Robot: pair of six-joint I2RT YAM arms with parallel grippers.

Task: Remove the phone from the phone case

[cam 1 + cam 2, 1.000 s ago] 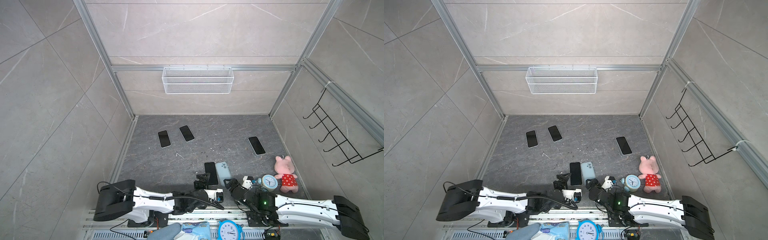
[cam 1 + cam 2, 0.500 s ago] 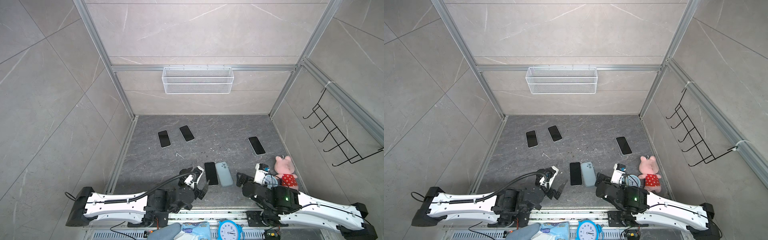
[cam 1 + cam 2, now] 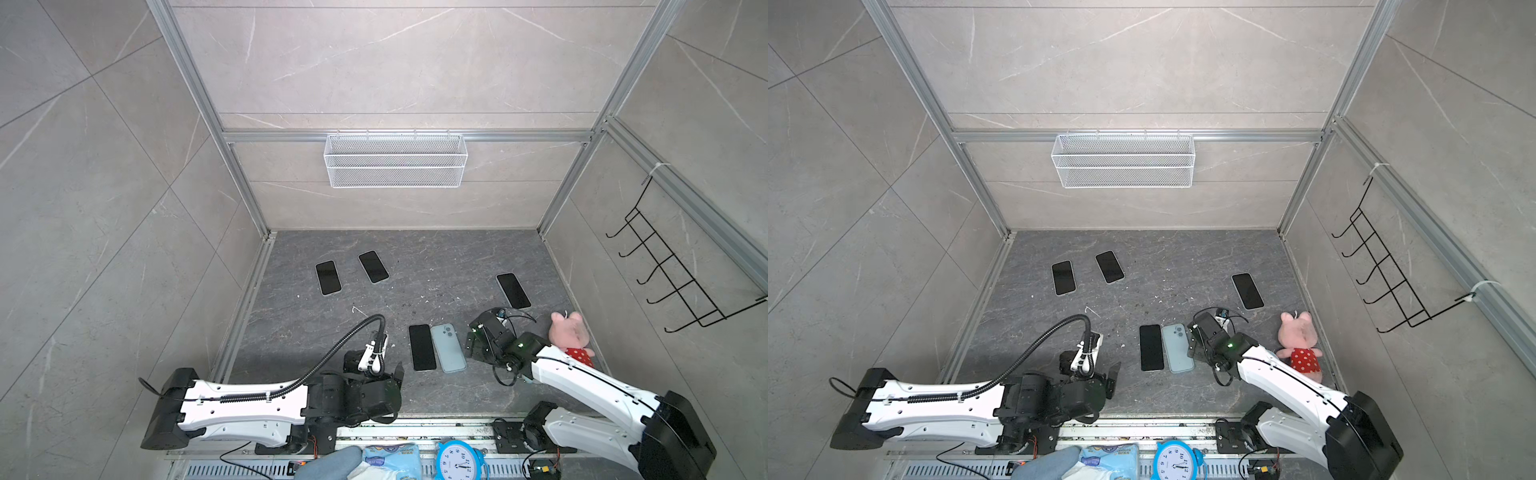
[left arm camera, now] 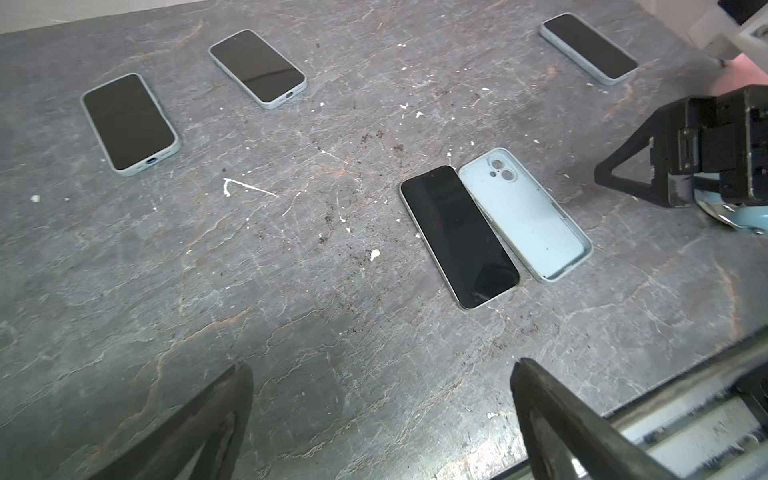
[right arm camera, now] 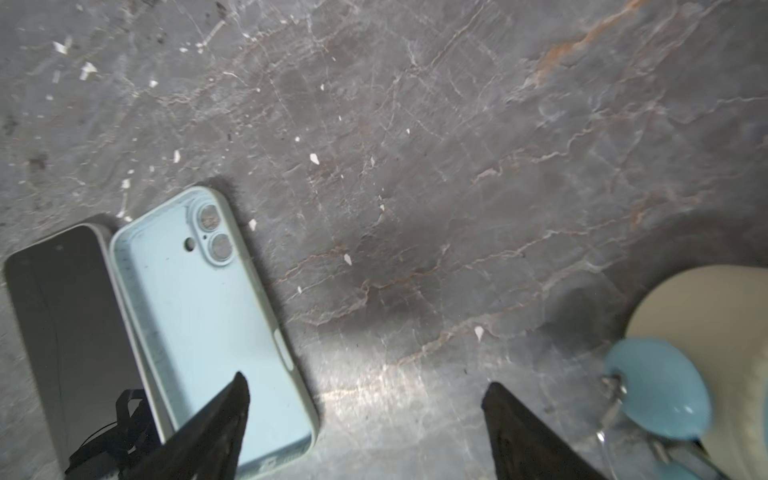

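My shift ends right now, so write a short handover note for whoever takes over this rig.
Left gripper: open, empty, near the table's front edge.
Right gripper: open, empty, beside the case.
Phone lies bare, screen up; its empty blue case lies beside it, inside up.
Done: phone is out.
Left: nothing for this pair; three cased phones farther back are untouched, if they are next.

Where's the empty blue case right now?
In a top view the empty case lies front-centre on the table, between the bare phone and the right gripper.

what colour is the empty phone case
The case is pale blue, clearest in the left wrist view.
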